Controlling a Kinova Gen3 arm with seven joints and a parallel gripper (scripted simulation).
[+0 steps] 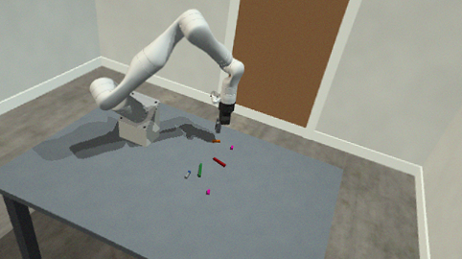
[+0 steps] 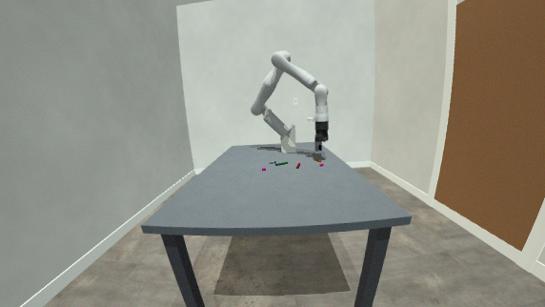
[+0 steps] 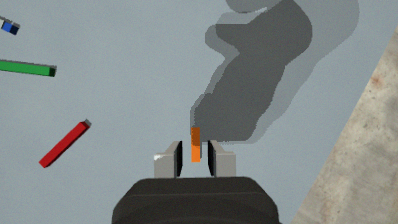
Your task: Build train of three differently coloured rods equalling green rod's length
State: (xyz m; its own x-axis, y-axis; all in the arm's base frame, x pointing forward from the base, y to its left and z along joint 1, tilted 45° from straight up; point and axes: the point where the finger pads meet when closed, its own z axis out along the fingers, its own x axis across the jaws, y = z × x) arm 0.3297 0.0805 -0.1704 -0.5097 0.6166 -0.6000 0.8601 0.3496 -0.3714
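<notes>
The orange rod (image 1: 216, 141) lies flat on the grey table, in the arm's shadow at the back. My gripper (image 1: 218, 128) hangs a little above it, pointing down. In the wrist view the orange rod (image 3: 195, 144) shows between the two fingers, with a small gap on each side. The fingers are half open and hold nothing. The green rod (image 1: 200, 170) lies near the table's middle and shows at the wrist view's left edge (image 3: 27, 68). A short grey rod with a blue rod at its end (image 1: 188, 174) lies beside the green one.
A red rod (image 1: 219, 162) lies between the orange and green rods. One magenta rod (image 1: 231, 147) lies just right of the orange rod, another (image 1: 208, 192) nearer the front. The arm's base block (image 1: 136, 125) stands at the back left. The table's edge is close on the wrist view's right.
</notes>
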